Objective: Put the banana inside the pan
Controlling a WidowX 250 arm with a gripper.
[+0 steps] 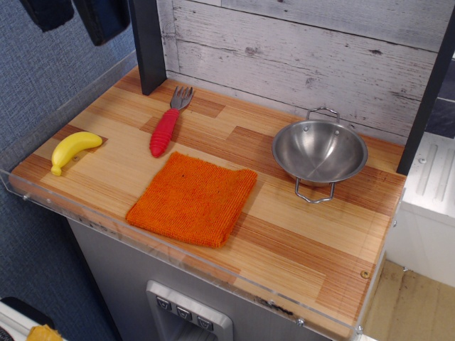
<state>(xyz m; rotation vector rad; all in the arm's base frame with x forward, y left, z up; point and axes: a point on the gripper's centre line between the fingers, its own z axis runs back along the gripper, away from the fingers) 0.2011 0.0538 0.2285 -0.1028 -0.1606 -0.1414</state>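
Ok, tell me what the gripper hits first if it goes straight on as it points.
The gripper hangs at the top-left edge, pointing down. Probably it meets the wooden counter near the left end, behind the banana; depth is unclear.

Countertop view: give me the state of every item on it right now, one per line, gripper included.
banana: lying flat at the left end of the counter, not in the pan.
pan: upright at the right, empty.
fork: lying flat, tines toward the back wall, red handle toward the cloth.
orange cloth: folded flat in the middle, nothing on it.
gripper: two dark shapes at the top left corner, cut off; state cannot be told.
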